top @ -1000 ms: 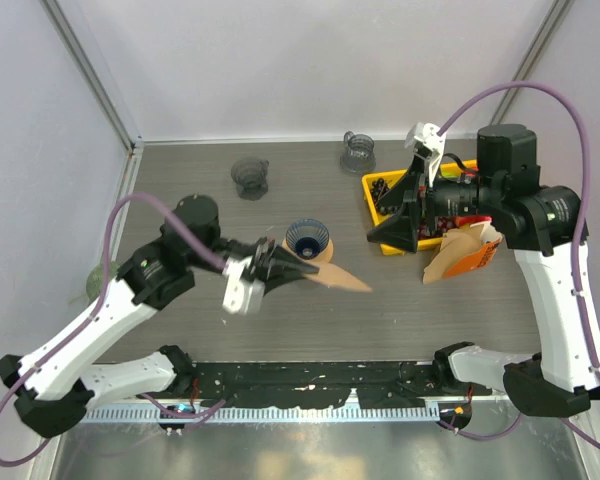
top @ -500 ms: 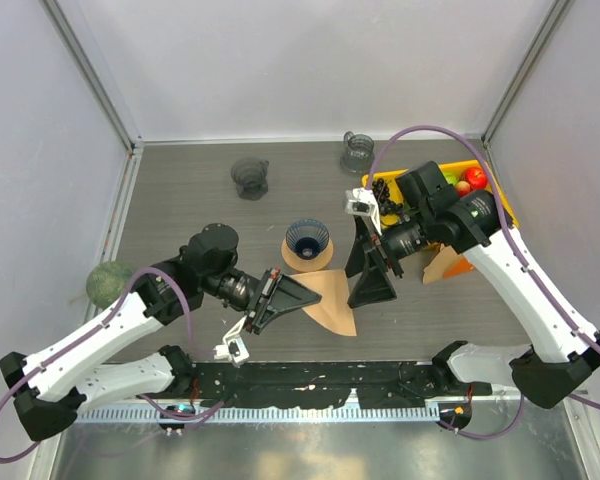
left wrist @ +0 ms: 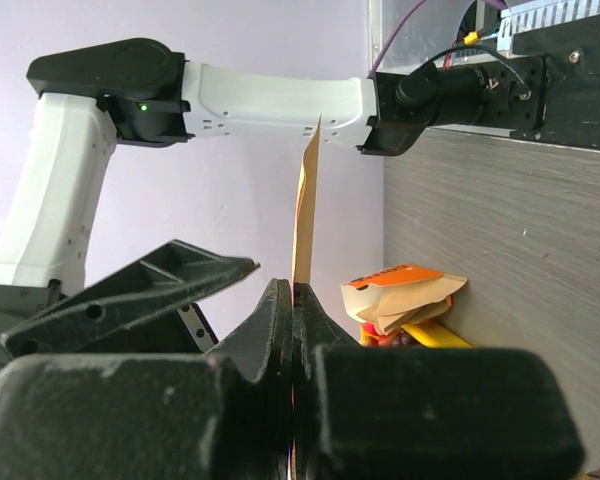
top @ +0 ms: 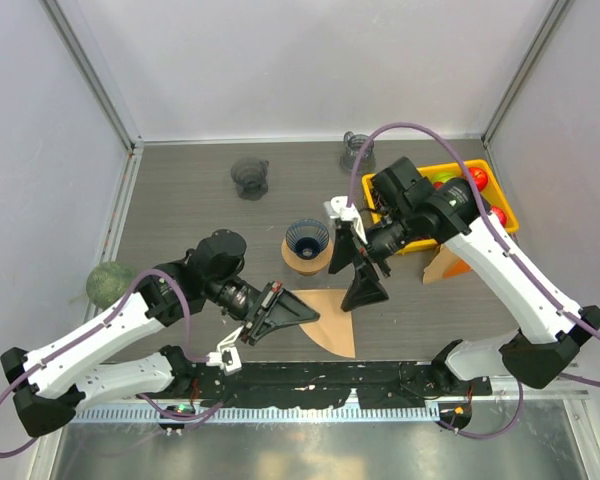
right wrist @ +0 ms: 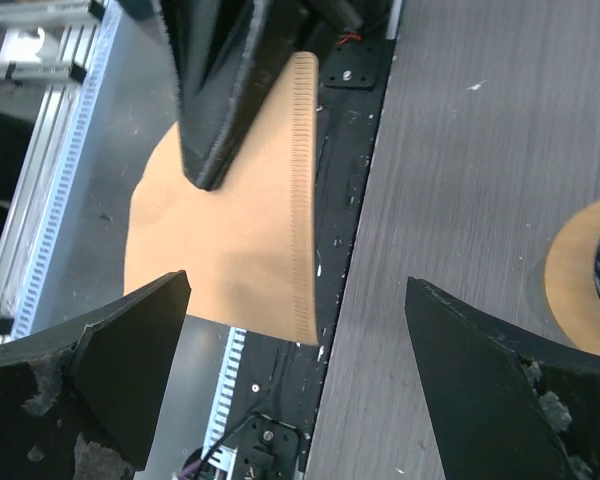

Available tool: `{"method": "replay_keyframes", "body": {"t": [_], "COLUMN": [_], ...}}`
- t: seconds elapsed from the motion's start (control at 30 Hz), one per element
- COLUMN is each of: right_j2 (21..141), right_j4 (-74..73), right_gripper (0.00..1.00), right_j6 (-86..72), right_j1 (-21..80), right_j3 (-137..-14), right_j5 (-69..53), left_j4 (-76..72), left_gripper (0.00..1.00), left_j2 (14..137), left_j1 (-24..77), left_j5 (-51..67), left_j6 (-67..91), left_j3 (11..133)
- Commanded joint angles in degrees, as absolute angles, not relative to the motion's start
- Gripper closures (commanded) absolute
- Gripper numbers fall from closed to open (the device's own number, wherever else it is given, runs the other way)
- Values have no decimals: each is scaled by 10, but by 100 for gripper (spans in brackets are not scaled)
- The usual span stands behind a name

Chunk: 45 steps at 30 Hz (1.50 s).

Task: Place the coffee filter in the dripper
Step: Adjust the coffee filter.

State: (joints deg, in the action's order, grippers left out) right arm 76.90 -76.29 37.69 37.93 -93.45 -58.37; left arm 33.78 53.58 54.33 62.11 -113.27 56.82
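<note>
Left gripper [top: 298, 315] sits nearest the rail, clenched on the filter [top: 335, 325], pinching it at the edge. In the left wrist view the fingers [left wrist: 280, 330] are pressed together and the filter [left wrist: 306, 220] stands edge-on out of them. The filter is a flat tan fan held over the near table [top: 180, 200] edge, at 5 o'clock from the dripper [top: 307, 240] and clear of it, so it is not in the dripper yet.

Right gripper [top: 353, 272] is just past the filter at its 12 o'clock, jaws spread wide and gripping nothing. The right wrist view looks down through the gap at the filter [right wrist: 230, 250]. Its near fingertip is just beside the filter's far edge; I can't tell if they touch.

The dripper is a dark blue cone on a round tan base, upright, at 10 to 11 o'clock from the right gripper.

An orange-and-tan pouch [top: 446, 262] lies at 3 o'clock from the dripper. Behind it is a yellow bin [top: 412, 246] holding red and green pieces.

Two grey cups stand far back, one [top: 250, 177] at 11 o'clock from the dripper and one [top: 358, 152] at 1 o'clock.

A green ball [top: 105, 283] lies off the table's left edge at 9 o'clock.
</note>
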Motion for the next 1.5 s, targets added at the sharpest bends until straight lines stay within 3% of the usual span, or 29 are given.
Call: {"method": "replay_keyframes", "body": {"t": [0.0, 0.3, 0.37, 0.47, 0.53, 0.57, 0.63, 0.73, 0.8, 0.87, 0.97, 1.07, 1.23, 1.47], "right_j2": [765, 788, 789, 785, 780, 777, 771, 754, 744, 732, 703, 650, 606, 602], "right_j4": [-875, -849, -852, -856, -853, -852, -849, -838, -820, -799, -686, -553, -333, -282], "right_gripper": [3, 0, 26, 47, 68, 81, 95, 95, 95, 95, 95, 95, 94, 95], "right_j6": [419, 395, 394, 392, 390, 387, 382, 367, 350, 331, 267, 167, 44, 25], "right_j1": [426, 442, 444, 445, 445, 445, 444, 428, 397, 362, 323, 318, 319, 351], "right_j3": [-931, -920, -922, -916, -914, -914, -918, -933, -943, -953, -947, -910, -862, -861], "right_j5": [-579, -589, -591, -588, -584, -582, -570, -562, -569, -579, -580, -564, -561, -563], "left_j4": [352, 335, 333, 307, 280, 263, 233, 200, 192, 203, 221, 307, 347, 192], "left_gripper": [100, 100, 100, 100, 100, 94, 79, 47, 20, 8, 1, 1, 1, 1], "left_j2": [545, 548, 548, 540, 530, 522, 503, 448, 410, 374, 345, 365, 432, 466], "left_j1": [546, 546, 547, 547, 547, 547, 547, 545, 546, 545, 532, 519, 519, 518], "left_j5": [634, 636, 630, 613, 598, 585, 554, 477, 398, 320, 194, 149, 245, 301], "left_j6": [-1359, -1373, -1371, -1346, -1314, -1297, -1240, -1117, -1015, -915, -714, -489, -187, -47], "left_j3": [569, 572, 572, 566, 555, 547, 530, 514, 505, 504, 525, 620, 731, 702]}}
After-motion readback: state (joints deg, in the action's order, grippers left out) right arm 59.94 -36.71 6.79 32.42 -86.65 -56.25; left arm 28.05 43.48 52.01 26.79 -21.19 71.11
